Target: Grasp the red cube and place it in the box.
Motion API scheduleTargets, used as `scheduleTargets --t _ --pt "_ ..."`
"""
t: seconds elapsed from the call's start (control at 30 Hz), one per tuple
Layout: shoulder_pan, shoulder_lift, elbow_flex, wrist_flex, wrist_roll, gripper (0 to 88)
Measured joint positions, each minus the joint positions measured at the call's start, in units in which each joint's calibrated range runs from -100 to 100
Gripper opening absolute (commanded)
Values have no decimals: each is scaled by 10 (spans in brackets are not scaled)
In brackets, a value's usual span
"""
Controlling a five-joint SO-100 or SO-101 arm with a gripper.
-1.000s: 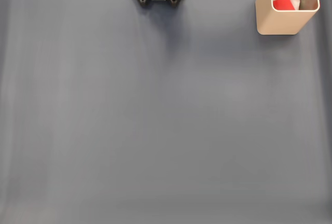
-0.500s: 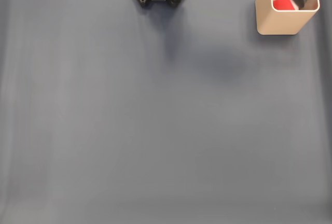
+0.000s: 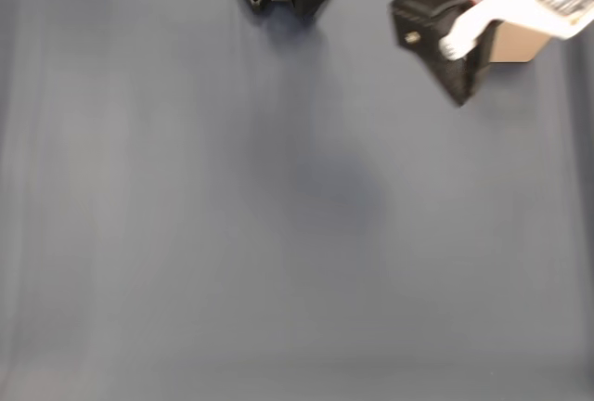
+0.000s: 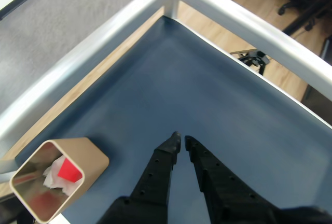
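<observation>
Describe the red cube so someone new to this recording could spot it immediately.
In the wrist view, start at the dark blue mat and go to its lower left, where a tall beige box with rounded corners stands. Look down into its open top: the small bright red cube lies inside against crumpled white paper, the sole vivid red thing there.

Red cube, beige box, black tool

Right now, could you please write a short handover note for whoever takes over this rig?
Gripper: empty, fingertips nearly together, raised over the blue mat beside the box.
Red cube: inside the box, lying on white crumpled material.
Box: upright near the mat's corner by the metal rail; the arm mostly hides it in the fixed view.
Done: cube placed.
Left: nothing visible except parking the arm.
</observation>
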Motion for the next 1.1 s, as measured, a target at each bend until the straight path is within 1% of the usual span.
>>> scheduleTargets --t 0.3,0.63,0.93,1.1 --pt "122 -33 5 0 1 2" --pt "237 -70 103 0 9 2" --pt "303 -136 231 -10 20 3" --pt "324 -177 318 -36 28 3"
